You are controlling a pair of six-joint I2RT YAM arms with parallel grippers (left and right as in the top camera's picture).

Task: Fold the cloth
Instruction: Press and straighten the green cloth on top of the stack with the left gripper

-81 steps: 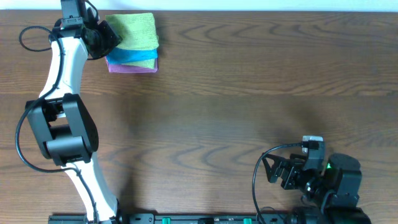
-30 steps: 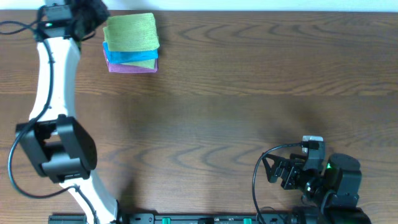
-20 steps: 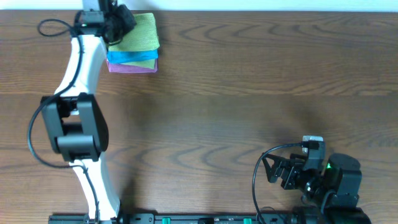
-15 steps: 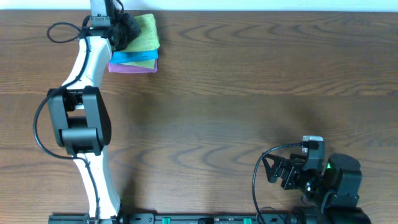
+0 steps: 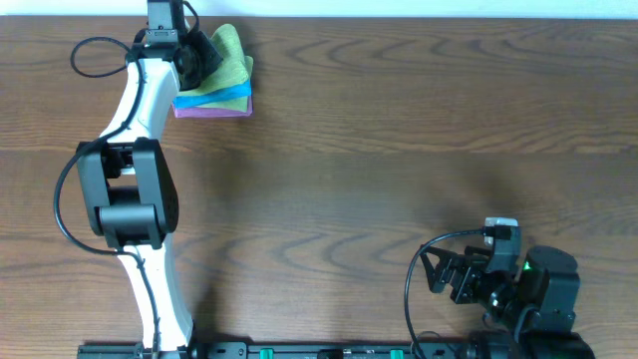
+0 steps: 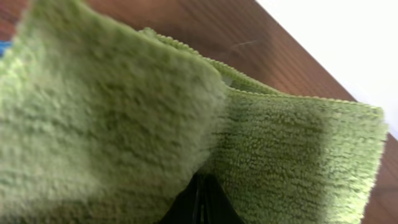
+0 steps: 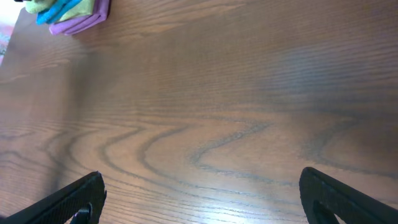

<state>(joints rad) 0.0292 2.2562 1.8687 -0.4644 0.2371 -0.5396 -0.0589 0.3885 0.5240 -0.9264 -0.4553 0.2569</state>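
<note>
Plain lime-green cloth (image 5: 234, 55), blue cloth (image 5: 235, 92) and purple cloth (image 5: 214, 110) show against the brown wood-grained table (image 5: 399, 150).

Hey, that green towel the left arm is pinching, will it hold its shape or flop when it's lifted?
Probably floppy: the cloth buckles into folds where the left gripper pinches it. Its fuzzy pile likely grips well, not slippery. It may tug the blue cloth beneath, since the two touch.

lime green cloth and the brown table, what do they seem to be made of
The lime yellow-green cloth looks like soft microfibre terry: short fuzzy loops, a matte surface and a stitched edge. The brown table looks like wood or a wood-print laminate: it has flowing grain lines and is smooth with a faint sheen. Which of the two it is cannot be told.
</note>
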